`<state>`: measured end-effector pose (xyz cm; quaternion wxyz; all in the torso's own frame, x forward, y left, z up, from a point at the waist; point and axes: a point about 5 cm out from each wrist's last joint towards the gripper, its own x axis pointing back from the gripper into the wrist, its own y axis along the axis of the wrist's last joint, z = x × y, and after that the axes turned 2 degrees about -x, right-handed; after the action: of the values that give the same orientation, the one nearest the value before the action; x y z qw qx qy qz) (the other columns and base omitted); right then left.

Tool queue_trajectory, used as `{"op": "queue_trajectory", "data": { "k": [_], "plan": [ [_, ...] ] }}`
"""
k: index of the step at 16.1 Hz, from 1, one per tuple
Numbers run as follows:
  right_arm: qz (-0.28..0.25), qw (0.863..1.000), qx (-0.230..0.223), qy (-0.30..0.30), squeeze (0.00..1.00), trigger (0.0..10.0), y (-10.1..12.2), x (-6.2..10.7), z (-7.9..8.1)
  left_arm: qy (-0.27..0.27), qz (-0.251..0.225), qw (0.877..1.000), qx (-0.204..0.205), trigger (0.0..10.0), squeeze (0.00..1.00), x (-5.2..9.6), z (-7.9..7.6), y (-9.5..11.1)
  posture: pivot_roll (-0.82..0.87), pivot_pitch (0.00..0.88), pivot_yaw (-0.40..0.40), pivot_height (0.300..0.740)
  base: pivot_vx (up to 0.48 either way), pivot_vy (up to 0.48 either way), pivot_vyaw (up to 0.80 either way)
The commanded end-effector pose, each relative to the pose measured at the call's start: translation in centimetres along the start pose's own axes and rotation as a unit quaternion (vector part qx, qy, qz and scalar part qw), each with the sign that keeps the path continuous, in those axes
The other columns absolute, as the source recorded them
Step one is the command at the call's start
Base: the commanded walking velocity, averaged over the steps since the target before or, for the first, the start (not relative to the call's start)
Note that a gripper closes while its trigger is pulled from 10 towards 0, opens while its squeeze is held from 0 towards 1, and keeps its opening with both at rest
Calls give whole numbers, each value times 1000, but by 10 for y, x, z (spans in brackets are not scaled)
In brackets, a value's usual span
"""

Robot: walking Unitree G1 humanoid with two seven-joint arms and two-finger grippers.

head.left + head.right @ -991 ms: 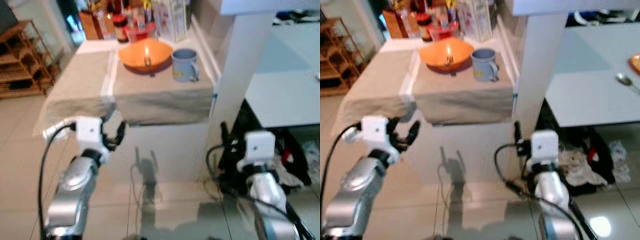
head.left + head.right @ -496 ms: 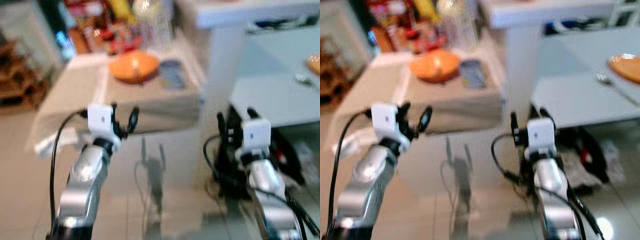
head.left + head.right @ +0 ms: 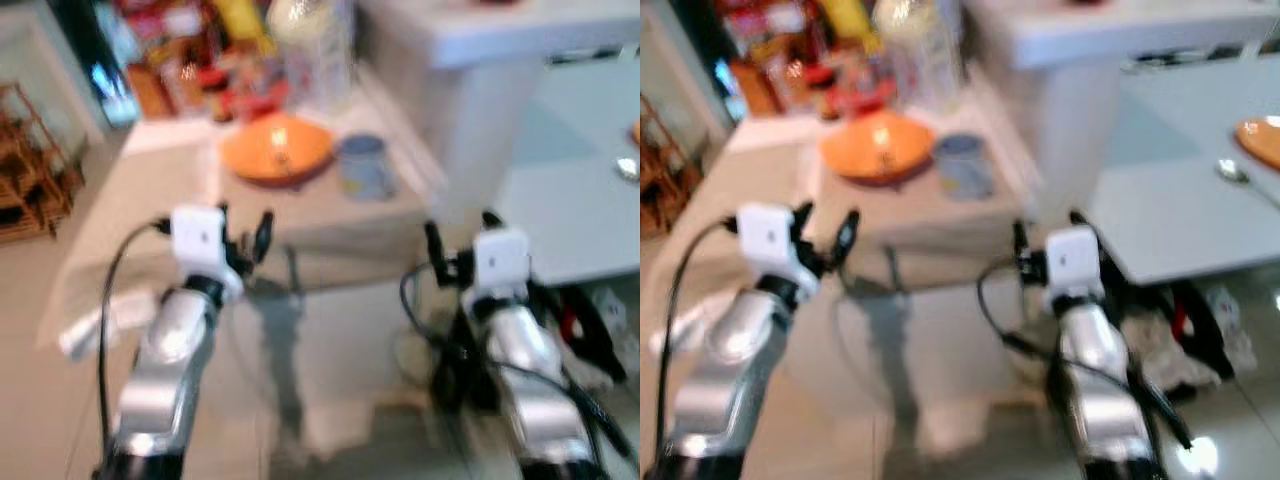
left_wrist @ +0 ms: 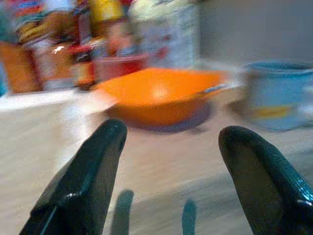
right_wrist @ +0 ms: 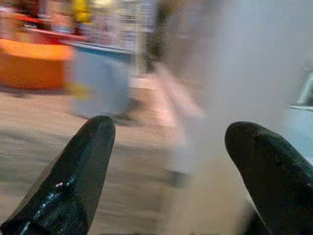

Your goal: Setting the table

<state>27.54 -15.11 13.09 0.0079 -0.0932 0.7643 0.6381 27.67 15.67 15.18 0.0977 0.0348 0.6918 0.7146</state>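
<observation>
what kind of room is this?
Probably a home kitchen or dining corner: an orange bowl and blue mug on a cloth-covered counter, jars and bottles behind, a white table with a spoon.

A low tabletop [image 3: 150,190] covered with a beige cloth carries an orange bowl [image 3: 277,150] and, just to its right, a blue mug [image 3: 364,166]. Bottles and jars [image 3: 215,55] crowd its far edge, blurred. To the right, a pale tabletop [image 3: 1180,200] holds a spoon [image 3: 1232,172] and an orange plate [image 3: 1260,140] at the frame's edge.
</observation>
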Motion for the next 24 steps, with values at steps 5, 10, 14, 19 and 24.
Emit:
{"op": "queue_trajectory", "data": {
  "k": [5, 10, 14, 19, 24],
  "plan": [
    [0, 1000, -11, 17, 0, 10000, 2, -7, 5, -6, 1, 1000, -14, 10000, 0, -3, -3, 2, -105, 0, 90, 740, 0, 0, 0],
    [-4, 1000, -20, 18, 0, 10000, 3, -10, 10, -13, 4, 1000, -14, 10000, 0, -5, -5, 2, -105, 0, 95, 740, 378, -131, 0],
    [-4, 1000, -21, 22, 0, 10000, 3, -9, 10, -12, 1, 1000, -19, 10000, 0, -6, -6, 3, -107, 0, 91, 740, 480, 0, 0],
    [-1, 999, -21, 26, 0, 10000, 1, -9, 12, -4, 1, 1000, -9, 10000, 0, -5, -5, 2, -105, 0, 92, 740, 184, 0, 0],
    [-1, 999, -25, 32, 0, 10000, 1, -12, 14, -3, 0, 1000, -9, 10000, 0, -4, -3, 2, -94, 0, 87, 740, 0, 0, 0]
  ]
}}
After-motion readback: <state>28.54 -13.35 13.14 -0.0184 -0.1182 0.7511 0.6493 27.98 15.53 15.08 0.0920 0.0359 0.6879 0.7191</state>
